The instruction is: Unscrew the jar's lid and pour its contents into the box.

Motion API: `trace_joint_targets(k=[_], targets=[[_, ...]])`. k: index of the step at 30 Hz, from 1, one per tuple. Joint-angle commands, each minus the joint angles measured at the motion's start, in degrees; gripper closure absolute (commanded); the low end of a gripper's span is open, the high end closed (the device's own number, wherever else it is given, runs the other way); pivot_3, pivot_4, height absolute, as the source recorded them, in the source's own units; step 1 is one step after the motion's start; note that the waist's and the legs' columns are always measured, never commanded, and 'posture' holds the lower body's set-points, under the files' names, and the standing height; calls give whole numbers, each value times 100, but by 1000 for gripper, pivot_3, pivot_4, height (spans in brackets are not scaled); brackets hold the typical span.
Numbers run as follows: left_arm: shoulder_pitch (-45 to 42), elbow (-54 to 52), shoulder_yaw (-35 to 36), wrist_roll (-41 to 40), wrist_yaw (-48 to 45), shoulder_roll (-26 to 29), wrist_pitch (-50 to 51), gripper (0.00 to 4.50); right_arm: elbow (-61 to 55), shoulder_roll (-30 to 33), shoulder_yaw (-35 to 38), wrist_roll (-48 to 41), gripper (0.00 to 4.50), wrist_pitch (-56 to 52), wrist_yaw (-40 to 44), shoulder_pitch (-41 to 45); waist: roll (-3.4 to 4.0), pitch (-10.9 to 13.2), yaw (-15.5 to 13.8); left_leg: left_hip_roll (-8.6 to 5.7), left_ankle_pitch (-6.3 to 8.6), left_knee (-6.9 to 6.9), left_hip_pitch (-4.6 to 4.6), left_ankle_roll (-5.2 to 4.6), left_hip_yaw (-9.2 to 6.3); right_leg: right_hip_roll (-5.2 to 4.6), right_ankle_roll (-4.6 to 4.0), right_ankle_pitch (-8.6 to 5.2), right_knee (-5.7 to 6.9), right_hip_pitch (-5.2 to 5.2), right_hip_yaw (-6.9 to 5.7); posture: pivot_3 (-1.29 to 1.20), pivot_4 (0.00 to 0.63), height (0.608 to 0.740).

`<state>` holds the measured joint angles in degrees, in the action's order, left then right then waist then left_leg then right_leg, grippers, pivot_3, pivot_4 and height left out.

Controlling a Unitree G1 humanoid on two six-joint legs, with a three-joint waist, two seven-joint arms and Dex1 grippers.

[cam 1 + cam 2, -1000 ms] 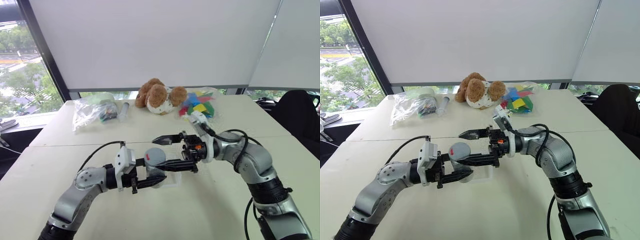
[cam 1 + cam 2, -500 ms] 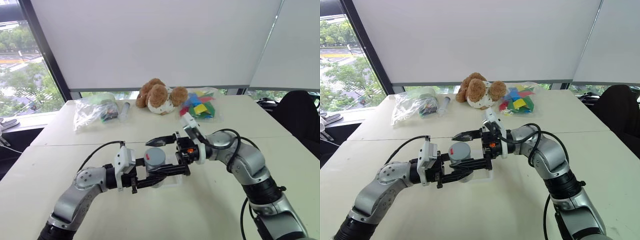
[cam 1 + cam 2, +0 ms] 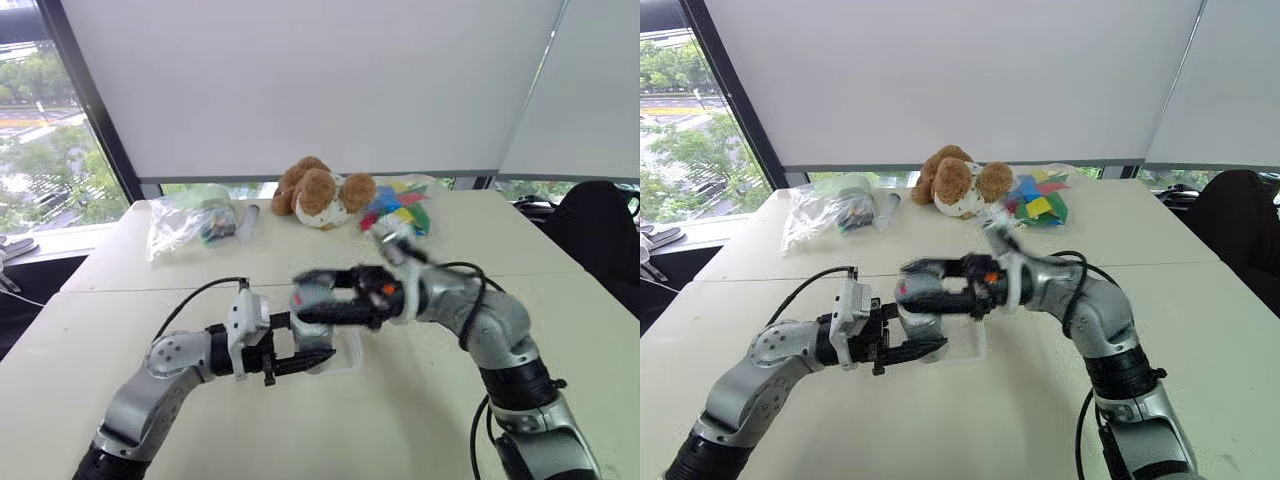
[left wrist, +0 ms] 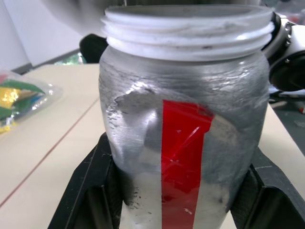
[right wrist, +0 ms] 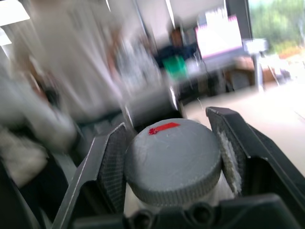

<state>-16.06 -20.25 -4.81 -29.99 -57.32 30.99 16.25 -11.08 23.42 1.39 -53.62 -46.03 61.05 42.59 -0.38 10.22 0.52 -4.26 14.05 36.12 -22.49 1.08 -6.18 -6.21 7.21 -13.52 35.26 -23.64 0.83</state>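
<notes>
Two grippers meet over the pale table [image 3: 420, 400]. Left gripper [image 4: 178, 191] is clamped on the small silvery-grey jar w/ red strip label [image 4: 183, 143], upright, white screw thread bare at its neck. Right gripper [image 5: 174, 157] has its fingers tight either side of the round silvery-grey screw lid [image 5: 172, 160], above the jar. Shallow clear plastic box [image 3: 345, 352] sits just beside the jar, on the table.

Silver-grey arms, black cables, white wrist blocks, black ridged jaws.
</notes>
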Motion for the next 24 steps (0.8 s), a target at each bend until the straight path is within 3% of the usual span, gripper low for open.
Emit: trace_joint_targets(k=[1,7,13,18,22,24], targets=[[39,-76,470,-312,-23,172,103,2396,-273,467,862,-258,2203,130,-301,-566,-3,-2,-17,0,0,0,0,0,-1,0,-1,0,-1,2,-1,0,150,740],[135,33,1044,-782,-79,455,410,2396,946,1075,1326,1925,2203,3127,54,-2000,9,5,-75,-1,2,4,5,-4,25,-1,-3,-4,-13,10,6,0,150,740],[-83,297,1170,-875,-140,547,514,2396,3138,1108,1293,2970,2203,5332,416,-2464,9,5,-24,4,1,6,15,-3,32,5,2,-1,-6,18,8,0,150,740],[-199,382,1187,-926,-192,577,622,2396,4716,985,1345,3270,2203,6177,268,-2205,11,6,56,5,0,3,18,-3,33,7,1,-1,-4,17,16,0,150,740],[-318,458,1201,-951,-243,596,726,2396,5160,970,1433,3079,2203,5805,281,-2108,12,6,44,9,0,4,19,-2,30,13,0,-1,-3,18,19,0,150,740],[-382,519,1218,-950,-268,598,758,2396,5131,985,1477,3032,1171,5855,323,-2124,12,6,38,9,0,4,19,-1,30,14,0,-1,-3,19,22,0,150,740]])
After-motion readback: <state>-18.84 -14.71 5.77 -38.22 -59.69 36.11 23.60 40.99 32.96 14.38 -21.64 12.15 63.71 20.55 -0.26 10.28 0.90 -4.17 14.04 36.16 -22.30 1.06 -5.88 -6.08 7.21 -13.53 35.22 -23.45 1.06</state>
